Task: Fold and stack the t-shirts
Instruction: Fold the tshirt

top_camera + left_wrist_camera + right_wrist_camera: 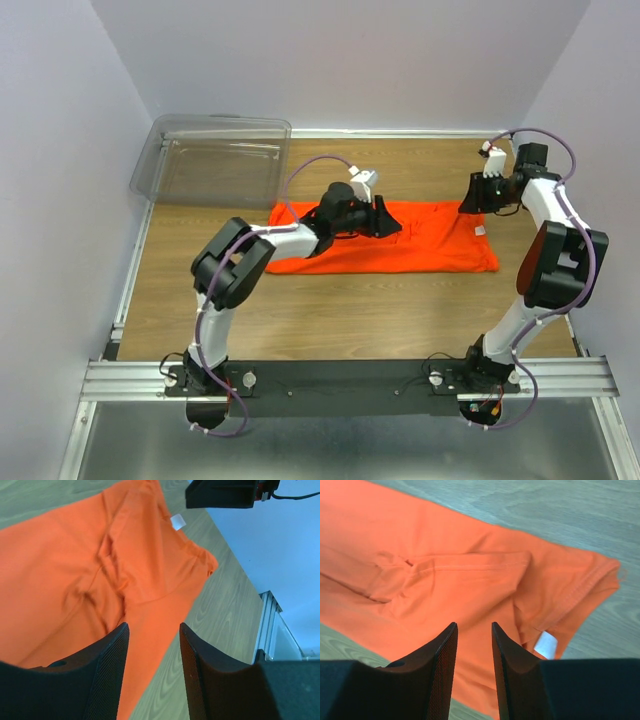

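Observation:
One bright orange t-shirt (pixel 430 245) lies folded into a long band across the wooden table, its white tag (pixel 480 231) near the right end. My left gripper (pixel 392 222) hovers over the band's middle. In the left wrist view it (pixel 152 626) stands open, with the t-shirt (pixel 65 555) edge and bare wood showing between the fingers. My right gripper (pixel 478 200) hangs above the right end. In the right wrist view it (pixel 472 625) is open with nothing in it, over the t-shirt (pixel 460 580) beside the tag (pixel 546 645).
A clear plastic bin (pixel 215 160) sits at the back left corner of the table. Walls close in the left, back and right sides. A metal rail (pixel 350 380) runs along the near edge at the arm bases.

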`<act>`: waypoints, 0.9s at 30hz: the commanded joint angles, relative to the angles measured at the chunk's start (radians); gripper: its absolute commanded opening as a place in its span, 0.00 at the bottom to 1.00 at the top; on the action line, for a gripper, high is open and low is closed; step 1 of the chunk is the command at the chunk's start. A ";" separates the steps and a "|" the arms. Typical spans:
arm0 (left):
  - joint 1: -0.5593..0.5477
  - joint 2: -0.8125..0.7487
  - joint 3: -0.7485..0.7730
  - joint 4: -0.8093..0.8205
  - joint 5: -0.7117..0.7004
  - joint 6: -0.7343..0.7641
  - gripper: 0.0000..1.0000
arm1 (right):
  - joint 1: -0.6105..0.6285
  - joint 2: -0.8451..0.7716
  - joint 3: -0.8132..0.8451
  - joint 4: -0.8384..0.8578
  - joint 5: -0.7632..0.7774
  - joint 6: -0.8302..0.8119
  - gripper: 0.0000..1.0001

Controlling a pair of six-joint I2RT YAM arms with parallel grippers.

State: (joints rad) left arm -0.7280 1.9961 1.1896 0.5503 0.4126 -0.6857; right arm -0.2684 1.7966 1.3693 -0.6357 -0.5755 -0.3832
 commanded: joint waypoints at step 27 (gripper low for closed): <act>-0.065 0.432 0.630 -0.440 -0.153 0.101 0.44 | -0.011 -0.023 -0.038 0.007 -0.096 -0.002 0.41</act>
State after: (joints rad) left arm -0.7826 2.3859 1.7763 0.1532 0.2630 -0.6052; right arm -0.2699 1.7966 1.3422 -0.6327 -0.6430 -0.3824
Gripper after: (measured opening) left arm 0.446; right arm 0.412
